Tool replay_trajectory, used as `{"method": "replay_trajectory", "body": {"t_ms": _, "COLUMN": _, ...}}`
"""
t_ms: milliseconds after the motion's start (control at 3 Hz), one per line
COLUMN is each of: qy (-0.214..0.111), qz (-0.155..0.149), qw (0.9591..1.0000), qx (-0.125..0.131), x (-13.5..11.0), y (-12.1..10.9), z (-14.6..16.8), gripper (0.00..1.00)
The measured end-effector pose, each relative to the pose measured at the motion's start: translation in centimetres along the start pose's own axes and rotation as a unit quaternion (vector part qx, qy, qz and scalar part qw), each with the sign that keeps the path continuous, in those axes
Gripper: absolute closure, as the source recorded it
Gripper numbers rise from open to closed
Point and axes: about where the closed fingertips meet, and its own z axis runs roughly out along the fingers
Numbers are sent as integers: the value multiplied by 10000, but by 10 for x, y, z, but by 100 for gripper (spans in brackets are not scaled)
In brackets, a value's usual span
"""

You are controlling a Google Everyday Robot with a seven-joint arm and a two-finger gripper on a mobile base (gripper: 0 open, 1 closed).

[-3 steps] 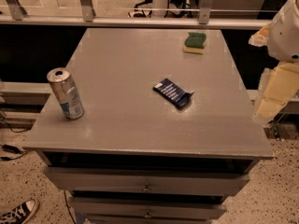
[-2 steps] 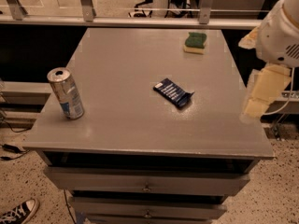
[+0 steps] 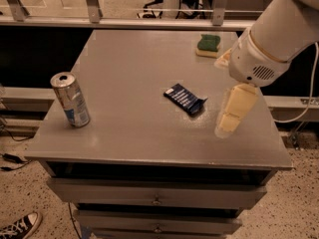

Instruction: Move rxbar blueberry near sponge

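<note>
The rxbar blueberry (image 3: pixel 185 98), a flat navy-blue wrapper with white lettering, lies near the middle of the grey table top (image 3: pixel 129 83). The sponge (image 3: pixel 208 45), green over pale yellow, sits at the table's far right corner. My gripper (image 3: pixel 230 114), pale yellow, hangs from the white arm (image 3: pixel 271 44) over the right side of the table. It is just right of the bar and apart from it. It holds nothing that I can see.
A silver-and-blue drink can (image 3: pixel 70 100) stands upright at the table's left front. Drawers (image 3: pixel 157 198) lie below the table's front edge. A railing (image 3: pixel 124 21) runs behind the table. A sneaker (image 3: pixel 17 227) is on the floor at the bottom left.
My arm and gripper have moved left, from beyond the table's right edge to over the table beside the bar. The bar, sponge and can have not moved.
</note>
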Motion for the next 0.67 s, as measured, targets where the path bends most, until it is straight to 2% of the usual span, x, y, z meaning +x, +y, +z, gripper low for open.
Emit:
{"method": "replay_trajectory", "body": {"t_ms": 333, "qy": -263, "qz": -140, "qw": 9995, "qx": -69, "x": -18, "y": -2, "z": 28, "gripper": 0}}
{"method": "replay_trajectory", "body": {"t_ms": 667, "qy": -521, "qz": -113, "qw": 9986, "qx": -43, "x": -36, "y": -19, "z": 57, "gripper": 0}}
